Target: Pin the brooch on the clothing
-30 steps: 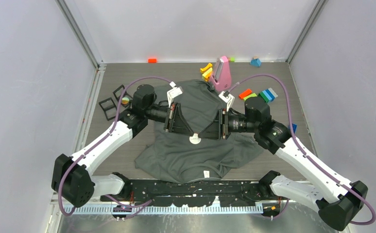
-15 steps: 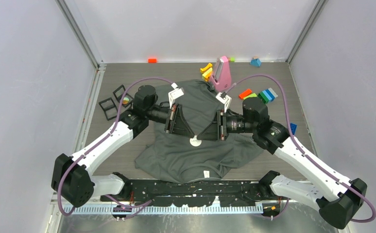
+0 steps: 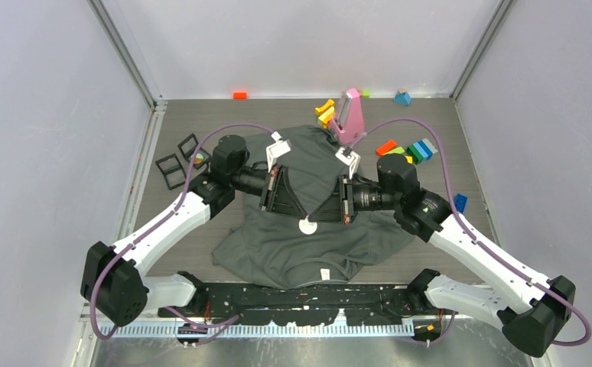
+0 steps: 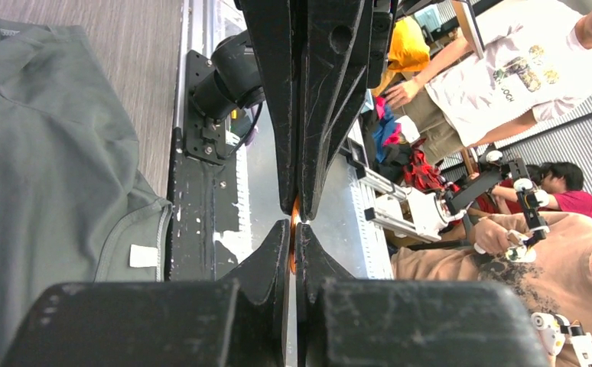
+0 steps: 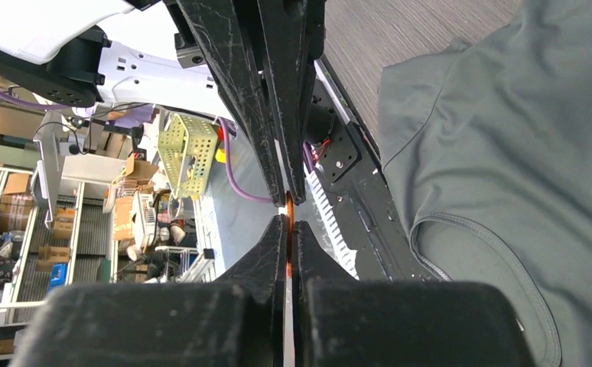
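The clothing (image 3: 308, 248), a dark grey T-shirt, lies spread on the table; it also shows in the left wrist view (image 4: 40, 153) and the right wrist view (image 5: 507, 138). Above its middle my two grippers meet tip to tip. The brooch (image 3: 307, 225) is a small round white disc held flat between them. My left gripper (image 3: 300, 214) is shut on it, and the brooch shows as an orange sliver (image 4: 294, 248) between its jaws (image 4: 294, 225). My right gripper (image 3: 314, 215) is shut on the same brooch (image 5: 288, 233), its tips (image 5: 289, 222) pressed together.
A pink upright object (image 3: 349, 115) stands at the shirt's far edge. Coloured blocks (image 3: 415, 150) lie at the back right, an orange block (image 3: 239, 95) by the back wall. Black frames (image 3: 174, 162) lie at the left. A black rail (image 3: 316, 294) runs along the near edge.
My right gripper has closed onto the brooch and its arm has shifted slightly left. The left gripper has stayed shut on the brooch, nearly still.
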You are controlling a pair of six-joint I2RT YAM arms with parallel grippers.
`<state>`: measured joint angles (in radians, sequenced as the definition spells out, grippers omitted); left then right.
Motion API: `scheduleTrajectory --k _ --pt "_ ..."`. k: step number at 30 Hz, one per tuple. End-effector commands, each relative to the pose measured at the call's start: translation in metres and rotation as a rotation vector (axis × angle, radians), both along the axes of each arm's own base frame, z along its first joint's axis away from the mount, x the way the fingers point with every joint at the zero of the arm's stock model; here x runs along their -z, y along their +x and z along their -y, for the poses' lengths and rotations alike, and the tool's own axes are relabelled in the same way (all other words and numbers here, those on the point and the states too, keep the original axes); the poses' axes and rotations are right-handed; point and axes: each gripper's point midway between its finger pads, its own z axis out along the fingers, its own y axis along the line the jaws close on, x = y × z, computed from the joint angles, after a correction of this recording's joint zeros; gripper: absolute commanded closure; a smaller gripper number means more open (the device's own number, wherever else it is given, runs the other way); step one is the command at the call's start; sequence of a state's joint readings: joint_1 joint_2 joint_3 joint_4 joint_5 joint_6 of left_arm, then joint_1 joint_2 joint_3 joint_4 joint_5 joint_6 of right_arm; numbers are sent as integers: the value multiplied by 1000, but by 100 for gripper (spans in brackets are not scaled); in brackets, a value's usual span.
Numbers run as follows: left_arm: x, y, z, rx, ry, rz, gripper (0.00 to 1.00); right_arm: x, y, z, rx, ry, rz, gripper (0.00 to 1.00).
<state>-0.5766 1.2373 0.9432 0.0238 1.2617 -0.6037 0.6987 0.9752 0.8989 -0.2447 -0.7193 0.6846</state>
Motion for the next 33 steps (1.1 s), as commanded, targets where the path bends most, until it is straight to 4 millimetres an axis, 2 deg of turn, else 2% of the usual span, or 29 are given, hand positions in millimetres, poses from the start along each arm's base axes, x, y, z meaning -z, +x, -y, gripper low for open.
scheduleTrajectory --k 1,2,3,4,5,6,8,12,15,23,26,29,33 --pt "-10 -2 1 9 -39 50 92 -10 6 1 43 29 70 99" --pt "-10 -1 1 8 -39 49 75 -13 10 3 73 39 92 99" --pt "-9 -1 1 7 -38 47 53 -15 11 3 88 47 103 99" --pt "-9 -1 2 8 -37 45 39 -21 14 5 116 70 126 99" --pt "-9 0 2 7 -38 45 31 -24 16 6 130 81 139 99" --pt "-9 1 2 3 -39 46 27 -30 18 9 156 100 164 99" --pt "-10 0 3 2 -44 38 25 -37 21 12 194 122 195 99" --pt "-11 3 4 -14 -62 43 27 -47 26 18 253 157 234 99" --pt "-12 5 6 -27 -73 29 38 -51 29 21 283 187 244 99" --pt "-15 7 10 -39 -109 19 49 -57 35 23 325 226 263 99" --pt "-15 8 12 -40 -118 7 57 -57 35 22 320 230 260 99" --pt "-14 9 14 -38 -119 -10 71 -56 34 21 315 230 258 99" --pt "-13 9 15 -35 -119 -14 76 -56 33 19 302 233 254 99"
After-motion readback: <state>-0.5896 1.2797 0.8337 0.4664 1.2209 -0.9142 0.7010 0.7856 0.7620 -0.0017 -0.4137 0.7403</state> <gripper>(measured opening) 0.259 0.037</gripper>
